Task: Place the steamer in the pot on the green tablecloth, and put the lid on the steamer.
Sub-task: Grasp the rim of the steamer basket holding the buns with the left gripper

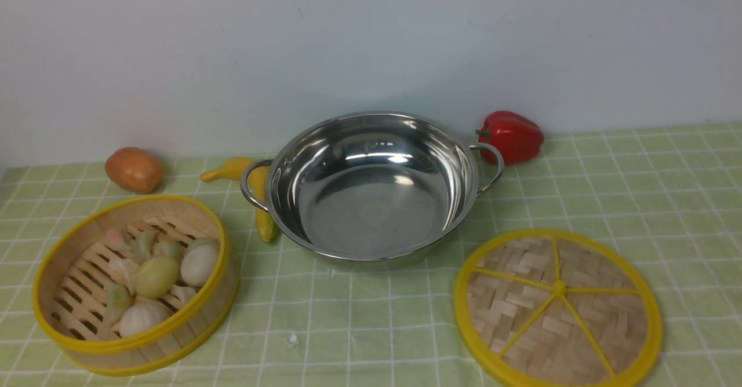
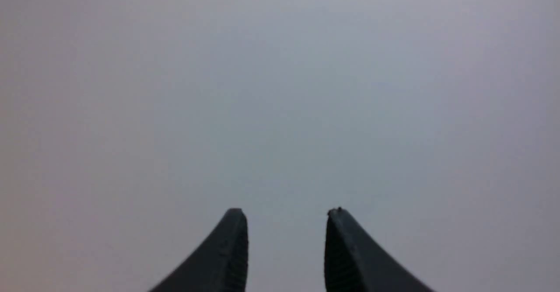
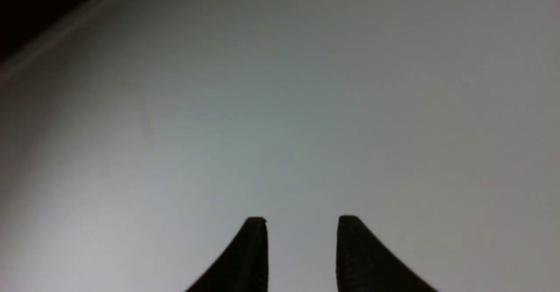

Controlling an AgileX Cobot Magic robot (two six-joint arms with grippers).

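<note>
The steamer [image 1: 136,283], a bamboo basket with yellow rims and pale garlic and other vegetables inside, sits at the front left of the green tablecloth [image 1: 371,329]. The shiny pot [image 1: 371,184] stands empty in the middle. The lid [image 1: 557,309], a woven disc with yellow spokes, lies flat at the front right. Neither arm shows in the front view. In the left wrist view my left gripper [image 2: 286,213] stands open before a blank grey surface, nothing between its fingers. My right gripper [image 3: 302,220] is likewise open and empty in the right wrist view.
A red bell pepper [image 1: 511,136] lies behind the pot's right handle. A brown potato [image 1: 134,170] and a yellow toy vegetable [image 1: 249,181] lie at the back left, the latter touching the pot's left handle. A pale wall rises behind the cloth.
</note>
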